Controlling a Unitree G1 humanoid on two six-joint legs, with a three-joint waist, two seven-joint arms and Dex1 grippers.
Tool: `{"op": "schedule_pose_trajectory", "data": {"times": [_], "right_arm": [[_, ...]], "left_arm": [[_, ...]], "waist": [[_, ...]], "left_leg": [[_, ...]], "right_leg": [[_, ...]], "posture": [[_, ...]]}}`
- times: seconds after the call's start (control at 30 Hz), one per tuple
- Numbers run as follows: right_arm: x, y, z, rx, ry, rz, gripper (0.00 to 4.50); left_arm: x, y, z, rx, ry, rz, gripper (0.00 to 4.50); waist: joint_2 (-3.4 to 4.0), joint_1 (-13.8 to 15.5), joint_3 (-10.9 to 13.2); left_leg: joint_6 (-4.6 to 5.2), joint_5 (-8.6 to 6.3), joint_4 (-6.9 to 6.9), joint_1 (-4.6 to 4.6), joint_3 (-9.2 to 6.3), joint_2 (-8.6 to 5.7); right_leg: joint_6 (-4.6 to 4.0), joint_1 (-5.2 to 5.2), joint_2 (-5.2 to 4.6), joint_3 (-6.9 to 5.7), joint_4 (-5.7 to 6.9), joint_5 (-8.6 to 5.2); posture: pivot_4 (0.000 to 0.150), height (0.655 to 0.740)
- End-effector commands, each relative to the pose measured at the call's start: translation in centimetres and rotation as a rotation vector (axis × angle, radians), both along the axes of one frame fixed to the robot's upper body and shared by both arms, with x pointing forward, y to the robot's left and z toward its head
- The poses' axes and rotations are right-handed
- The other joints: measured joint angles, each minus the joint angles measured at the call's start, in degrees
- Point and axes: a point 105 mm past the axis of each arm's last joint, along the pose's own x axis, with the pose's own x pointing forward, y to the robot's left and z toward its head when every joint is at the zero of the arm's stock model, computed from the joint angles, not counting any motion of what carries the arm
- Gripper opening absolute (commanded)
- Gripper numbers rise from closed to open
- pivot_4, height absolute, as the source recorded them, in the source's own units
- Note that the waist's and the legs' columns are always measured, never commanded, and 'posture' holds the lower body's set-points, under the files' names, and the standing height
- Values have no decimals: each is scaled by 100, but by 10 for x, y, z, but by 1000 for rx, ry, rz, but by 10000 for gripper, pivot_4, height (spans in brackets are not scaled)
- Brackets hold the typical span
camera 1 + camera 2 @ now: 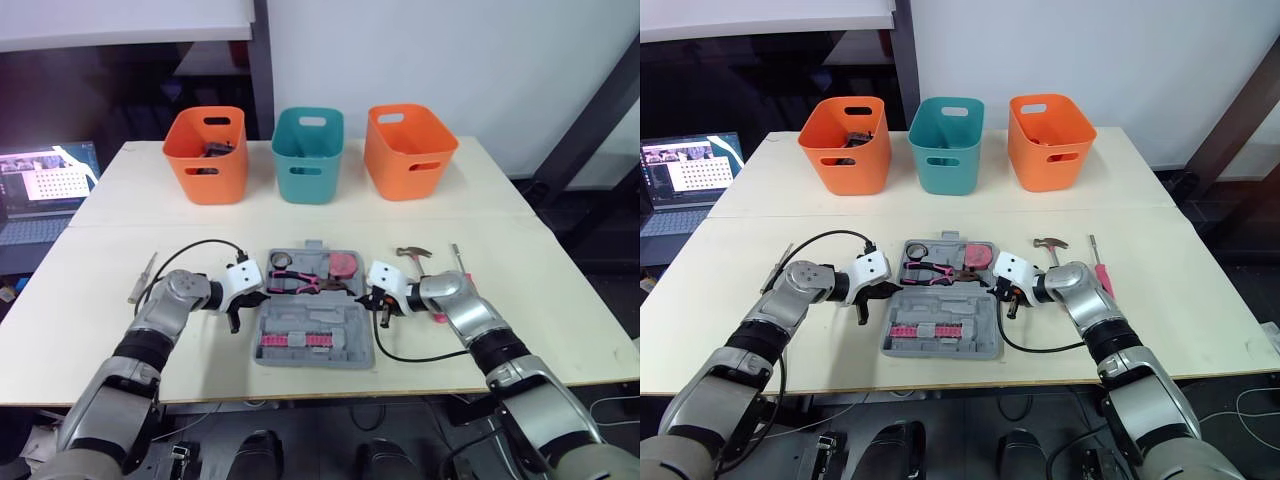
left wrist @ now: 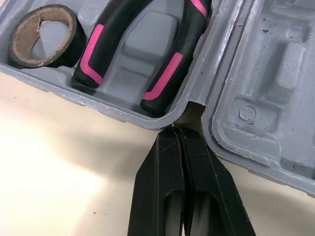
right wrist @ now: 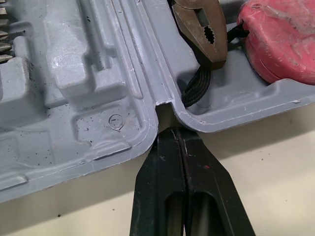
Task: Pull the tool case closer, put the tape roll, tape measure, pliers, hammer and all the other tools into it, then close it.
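The grey tool case (image 1: 352, 352) lies open at the middle of the table. Its far half holds the tape roll (image 1: 281, 261), the pink-handled pliers (image 1: 305, 283) and the red tape measure (image 1: 345, 265). My left gripper (image 1: 260, 297) is shut, its tip at the hinge notch on the case's left side (image 2: 192, 105). My right gripper (image 1: 368, 297) is shut too, its tip at the hinge notch on the right side (image 3: 165, 110). The hammer (image 1: 412, 254) lies on the table just right of the case.
A pink-handled screwdriver (image 1: 1100, 272) lies right of the hammer, partly behind my right arm. A slim metal tool (image 1: 141, 277) lies on the left. Two orange bins (image 1: 207, 153) (image 1: 408, 150) and a teal one (image 1: 307, 153) stand at the back. A laptop (image 1: 45, 190) sits off the table's left.
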Motion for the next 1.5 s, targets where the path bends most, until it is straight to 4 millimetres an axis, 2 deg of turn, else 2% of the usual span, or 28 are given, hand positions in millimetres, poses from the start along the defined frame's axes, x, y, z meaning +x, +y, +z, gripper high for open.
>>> {"op": "schedule_pose_trajectory", "data": {"times": [0.03,0.27,0.5,0.77,0.9,1.07,1.23,1.33,1.37,1.47,1.5], "right_arm": [[0,16,6,41,-30,33,0],[-4,15,5,58,-13,22,0],[-2,14,8,86,-10,-3,0],[-6,9,5,74,1,-3,0],[-5,-8,6,57,-14,-45,0],[-11,-36,8,46,7,-96,0],[-20,-59,27,56,-36,-121,0],[-34,-63,55,157,-77,-123,0],[-38,-63,62,182,-85,-128,0],[-59,-71,77,243,-92,-157,8622],[-64,-74,79,246,-106,-174,13430]], "left_arm": [[-3,-18,5,-29,-9,-52,562],[-23,-24,-12,-42,83,-64,562],[-36,-19,-24,-22,139,-71,562],[-26,-18,-17,-30,107,-42,562],[-18,-3,-11,-18,68,6,562],[-18,14,4,-36,26,16,562],[-15,41,25,-82,-31,100,562],[-19,60,46,-177,-71,165,9046],[-21,64,50,-201,-79,176,13585],[-32,81,62,-275,-133,229,28523],[-36,88,64,-289,-151,246,33593]], "waist": [[0,-1,0],[1,-3,-1],[4,-4,-2],[6,9,-4],[7,47,-4],[7,35,-4],[7,10,-2],[6,1,0],[6,-4,0],[6,15,-1],[6,26,-1]], "left_leg": [[0,0,0,0,0,0],[0,0,-3,0,0,0],[0,-1,-2,2,0,0],[0,-1,-2,3,0,0],[0,-1,-2,3,0,0],[0,-1,-1,-1,-1,-1],[0,-1,-6,-2,-1,-1],[0,-1,-6,-3,-2,0],[0,-1,-7,-6,-2,0],[-1,-1,-9,-5,-2,1],[-1,-2,-10,-5,-2,1]], "right_leg": [[0,0,0,0,0,0],[0,0,0,0,0,0],[0,3,0,0,0,0],[-1,5,0,0,0,0],[-1,5,0,0,0,-1],[-1,4,0,0,-3,-1],[-1,-5,0,0,-1,-1],[-1,-7,0,0,-1,-1],[-1,-11,0,0,-1,-1],[-1,-9,-1,0,-2,-1],[-2,-8,-1,0,-3,-1]], "posture": [[1500,7400],[1500,7400],[1500,7400],[1500,7400],[1500,7400],[1500,7400],[1500,7400],[1500,7400],[1500,7400],[1500,7400],[1500,7400]]}}
